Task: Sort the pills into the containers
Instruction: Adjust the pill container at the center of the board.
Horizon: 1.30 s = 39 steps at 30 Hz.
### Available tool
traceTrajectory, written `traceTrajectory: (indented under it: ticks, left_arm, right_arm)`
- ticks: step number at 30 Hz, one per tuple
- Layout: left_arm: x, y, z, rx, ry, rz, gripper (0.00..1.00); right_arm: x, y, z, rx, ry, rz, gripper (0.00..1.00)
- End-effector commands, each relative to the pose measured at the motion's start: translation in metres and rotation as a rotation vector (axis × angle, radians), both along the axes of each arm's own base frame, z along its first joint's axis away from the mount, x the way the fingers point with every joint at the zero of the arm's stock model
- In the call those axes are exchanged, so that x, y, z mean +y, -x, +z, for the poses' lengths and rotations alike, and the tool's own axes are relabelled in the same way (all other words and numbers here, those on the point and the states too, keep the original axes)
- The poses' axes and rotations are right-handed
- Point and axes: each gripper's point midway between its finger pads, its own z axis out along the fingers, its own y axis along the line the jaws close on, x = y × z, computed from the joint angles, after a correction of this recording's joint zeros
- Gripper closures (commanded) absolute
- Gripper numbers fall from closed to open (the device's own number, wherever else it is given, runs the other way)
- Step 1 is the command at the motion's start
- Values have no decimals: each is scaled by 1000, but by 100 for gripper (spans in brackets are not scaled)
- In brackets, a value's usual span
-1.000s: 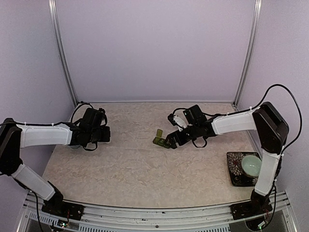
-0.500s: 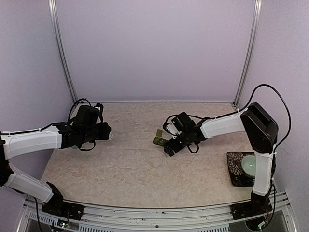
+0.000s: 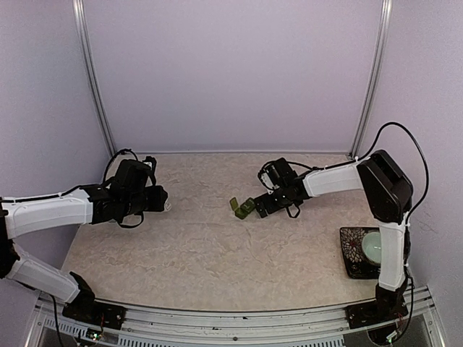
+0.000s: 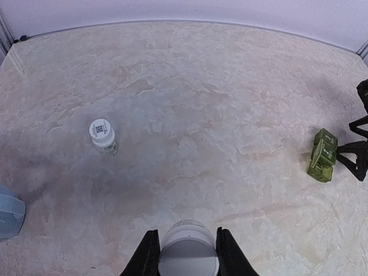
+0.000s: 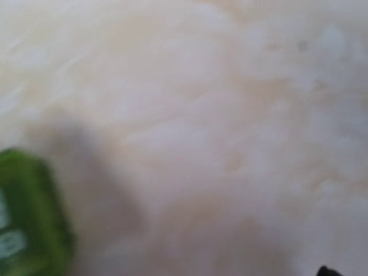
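Note:
The containers [image 3: 241, 208], a small dark green pill-box strip, lie mid-table; they also show as the containers [image 4: 323, 154] at the right of the left wrist view and as a blurred green block [image 5: 26, 221]. My right gripper [image 3: 255, 207] is low beside their right side, jaws spread open with nothing between them. My left gripper [image 3: 161, 200] hovers at the left, shut on a white pill bottle [image 4: 188, 250] whose round cap fills the gap between the black fingers [image 4: 145, 259]. No pills are in view.
A second small white bottle [image 4: 103, 134] stands upright on the table. A light blue mug [image 4: 8, 210] sits at the far left. A pale green bowl [image 3: 377, 246] rests on a dark patterned tray [image 3: 350, 254] at the near right.
My right gripper swung from the near side of the pill box back down to its right side, and the box shifted slightly. My left arm moved slightly up and right, still holding the bottle.

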Motion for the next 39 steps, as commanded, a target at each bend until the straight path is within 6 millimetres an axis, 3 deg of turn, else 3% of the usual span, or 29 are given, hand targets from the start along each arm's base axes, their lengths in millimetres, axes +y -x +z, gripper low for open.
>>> traceTrajectory:
  ticks: [1,5,10,15,18,26,32,36,39]
  left_arm:
    - [-1,3,5,-11,8,2,91]
    - [-5,6,6,-11,14,-15,91]
    - [-19,16,16,-18,35,-66,91]
    - [-45,33,32,-24,73,-180,91]
    - [-67,47,50,-45,103,-295,91]
    - [-135,107,115,-190,213,-709,92]
    - [-174,163,157,-292,308,-968,92]
    - [-195,197,165,-310,314,-1097,93]
    - [-203,210,167,-311,328,-1156,93]
  right_arm:
    - [-9,-12,-13,30,33,-35,0]
    - [-1,-22,-10,32,46,-5,0]
    - [-21,-8,-6,46,84,-62,0]
    - [-34,20,34,-34,8,-18,0]
    - [-13,54,82,-117,-160,197,0]
    - [44,188,193,-165,-790,786,7]
    - [69,242,215,-71,-969,973,10]
    - [83,274,223,-32,-1038,1109,11]
    - [84,293,230,-21,-1088,1192,11]
